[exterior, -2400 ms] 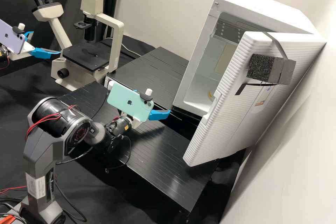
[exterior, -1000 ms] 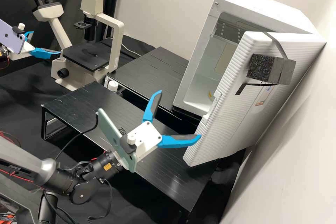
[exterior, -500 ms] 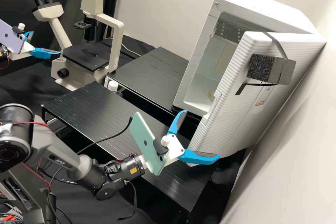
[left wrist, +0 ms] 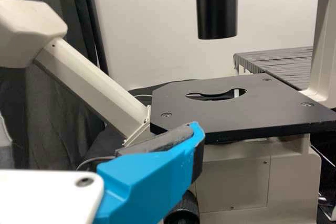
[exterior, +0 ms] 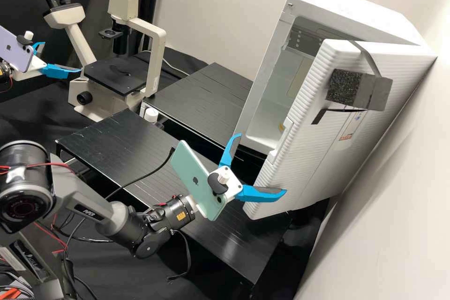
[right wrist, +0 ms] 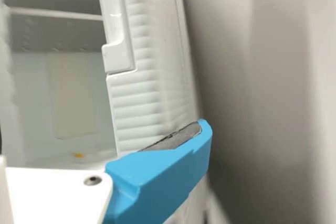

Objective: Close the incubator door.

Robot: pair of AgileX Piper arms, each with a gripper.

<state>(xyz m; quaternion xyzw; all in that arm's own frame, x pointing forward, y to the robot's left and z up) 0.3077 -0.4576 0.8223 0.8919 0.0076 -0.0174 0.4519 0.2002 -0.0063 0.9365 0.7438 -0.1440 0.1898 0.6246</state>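
At far left in the high view, the left gripper (exterior: 62, 56), its two bright blue fingers spread and holding nothing, stands beside the cream-coloured microscope with a black flat stage (exterior: 115, 72); its position matches that in the earlier frames.

Right of centre, the right gripper (exterior: 263, 163), below a mint-green phone (exterior: 194, 180), has likewise parted fingers and grasps nothing. It has advanced across the black slatted platform (exterior: 110, 133) and then shifted slightly back toward the incubator. One finger points toward the gap between door and cabinet; the other (exterior: 262, 194) lies against the outer face of the ribbed white incubator door (exterior: 307, 168), near its lower free corner. The right wrist view shows this finger's dark grey pad (right wrist: 176, 137) at the ribbed surface.

The door, bearing a dark grey foam block (exterior: 346, 86) strapped near its top, has swung a little toward the white box-shaped incubator cabinet (exterior: 349, 7). Its free edge and block both sit farther left than in the preceding frame, which suggests that the closing push has begun. The interior is exposed, and most of the swing remains. The next move calls for steady pressure on the outer face; the finger could slip off the corner, or the inner finger could become trapped at the frame.
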